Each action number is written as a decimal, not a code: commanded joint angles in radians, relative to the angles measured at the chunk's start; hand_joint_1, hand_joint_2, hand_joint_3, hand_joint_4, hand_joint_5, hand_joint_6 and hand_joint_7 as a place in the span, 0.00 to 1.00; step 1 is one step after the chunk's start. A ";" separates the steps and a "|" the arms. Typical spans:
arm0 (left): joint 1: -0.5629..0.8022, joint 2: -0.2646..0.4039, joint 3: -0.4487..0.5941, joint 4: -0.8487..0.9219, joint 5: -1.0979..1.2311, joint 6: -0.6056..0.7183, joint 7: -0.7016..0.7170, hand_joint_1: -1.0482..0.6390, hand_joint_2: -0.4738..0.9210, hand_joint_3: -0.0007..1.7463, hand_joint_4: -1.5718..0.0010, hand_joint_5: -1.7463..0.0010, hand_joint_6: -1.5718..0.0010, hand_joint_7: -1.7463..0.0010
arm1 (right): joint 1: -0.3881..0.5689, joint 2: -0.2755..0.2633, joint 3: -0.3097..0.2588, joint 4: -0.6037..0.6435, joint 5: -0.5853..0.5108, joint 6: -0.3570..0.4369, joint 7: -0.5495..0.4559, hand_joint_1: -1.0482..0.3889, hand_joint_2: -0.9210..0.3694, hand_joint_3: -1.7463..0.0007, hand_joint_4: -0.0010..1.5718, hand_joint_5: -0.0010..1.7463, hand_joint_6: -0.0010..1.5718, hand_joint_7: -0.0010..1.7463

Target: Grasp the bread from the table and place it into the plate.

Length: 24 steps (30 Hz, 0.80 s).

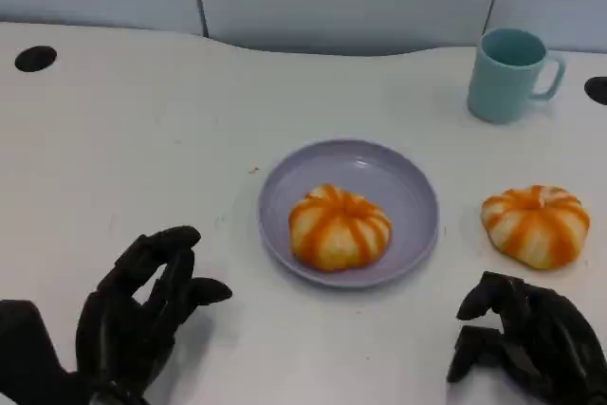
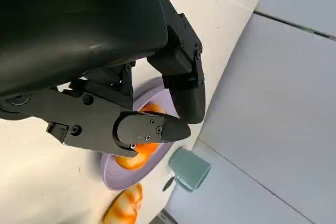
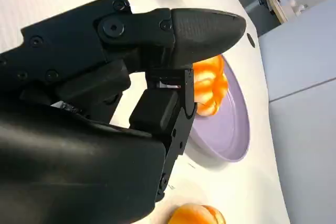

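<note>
Both hands are near the table's front edge, holding nothing.

Left hand (image 1: 142, 315) hovers with fingers loosely apart; right hand (image 1: 531, 339) has its fingers curled in, empty. One bread (image 1: 339, 227) sits in the lilac plate (image 1: 417, 192) at centre. A second bread (image 1: 536, 224) lies on the table (image 1: 142, 139) right of the plate, just beyond the right hand. A teal mug (image 1: 510, 74) stands far right.
</note>
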 commanded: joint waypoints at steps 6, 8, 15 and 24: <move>0.007 0.007 0.012 0.028 0.048 -0.040 -0.005 0.39 0.99 0.20 0.59 0.09 0.64 0.25 | 0.003 -0.022 -0.018 0.002 0.011 0.003 0.005 0.44 0.00 0.75 0.80 0.60 0.74 0.56; 0.003 0.007 0.009 0.042 0.061 -0.046 -0.001 0.39 1.00 0.19 0.59 0.09 0.64 0.25 | 0.000 -0.024 -0.021 0.010 0.010 -0.002 0.004 0.44 0.00 0.75 0.80 0.60 0.74 0.56; -0.018 -0.001 0.011 0.090 0.107 -0.075 0.012 0.39 1.00 0.19 0.57 0.12 0.63 0.25 | -0.017 -0.028 -0.033 0.039 0.018 -0.011 0.008 0.44 0.00 0.76 0.80 0.60 0.73 0.56; -0.030 -0.008 0.024 0.103 0.098 -0.069 0.002 0.39 0.99 0.21 0.58 0.09 0.64 0.22 | -0.031 -0.027 -0.040 0.065 0.011 -0.025 0.008 0.44 0.00 0.75 0.80 0.61 0.73 0.56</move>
